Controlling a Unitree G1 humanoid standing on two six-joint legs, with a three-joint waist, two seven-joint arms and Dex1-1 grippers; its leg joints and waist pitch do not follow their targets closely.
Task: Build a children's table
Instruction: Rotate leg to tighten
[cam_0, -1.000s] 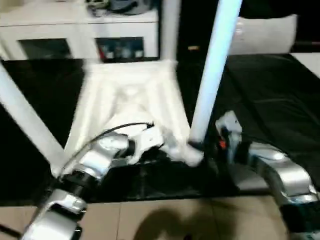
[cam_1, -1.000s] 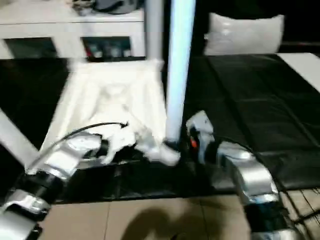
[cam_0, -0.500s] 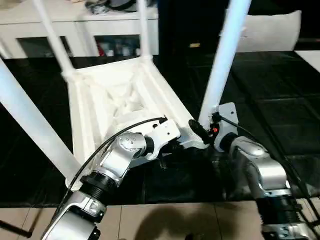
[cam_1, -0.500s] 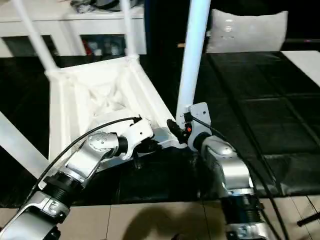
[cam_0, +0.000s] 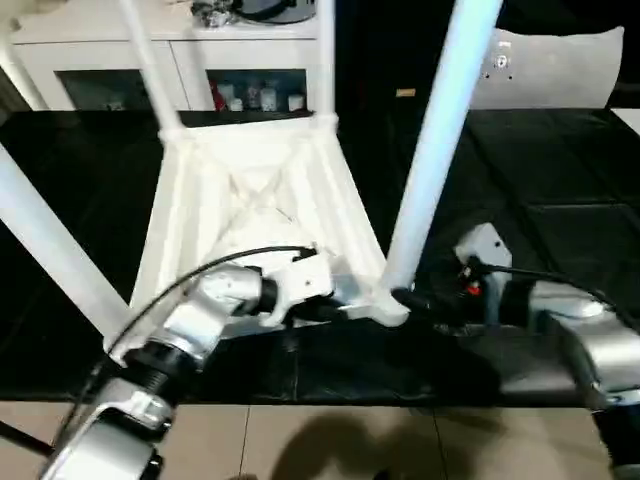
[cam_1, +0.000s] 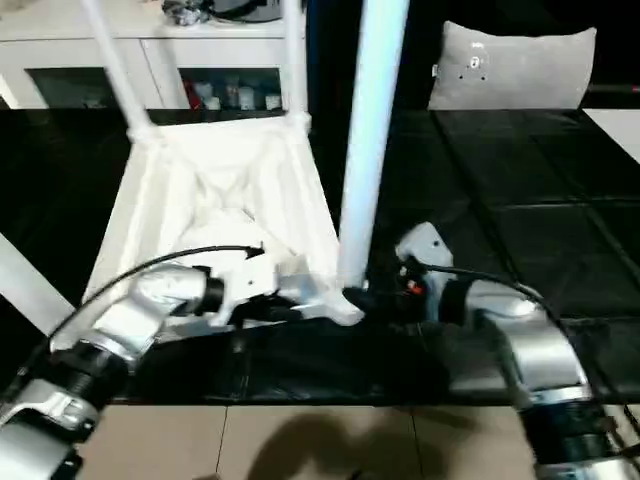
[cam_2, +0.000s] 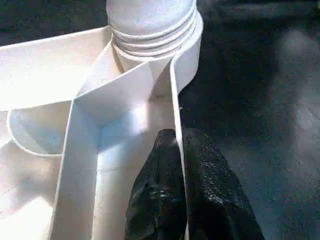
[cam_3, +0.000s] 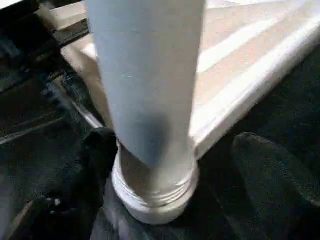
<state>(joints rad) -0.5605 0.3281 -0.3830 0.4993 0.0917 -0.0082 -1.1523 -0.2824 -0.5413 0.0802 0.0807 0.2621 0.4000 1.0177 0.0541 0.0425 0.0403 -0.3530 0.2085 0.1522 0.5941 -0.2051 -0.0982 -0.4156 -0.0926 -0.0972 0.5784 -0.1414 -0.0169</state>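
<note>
The children's table (cam_0: 255, 200) lies upside down on a black mat, ribbed underside up. White legs stand in its corner sockets: two far ones (cam_0: 145, 60), one at near left (cam_0: 50, 250) and one at near right (cam_0: 430, 150). My left gripper (cam_0: 335, 310) is at the near edge. In the left wrist view its fingers (cam_2: 155, 200) are shut on the thin rim wall (cam_2: 176, 100) beside the near right socket. My right gripper (cam_3: 175, 140) stands open around the base of that leg (cam_3: 150, 100), one finger (cam_3: 275, 170) clearly apart from it.
A white cabinet (cam_0: 100, 40) with shelves stands behind the table. A grey cushion (cam_0: 560, 70) rests at the back right. The black mat (cam_0: 560, 200) stretches to the right, and tan floor (cam_0: 350, 440) runs along the near side.
My right gripper's jaws have spread wider around the base of the near right leg. The left gripper stays shut on the rim. The head views have shifted.
</note>
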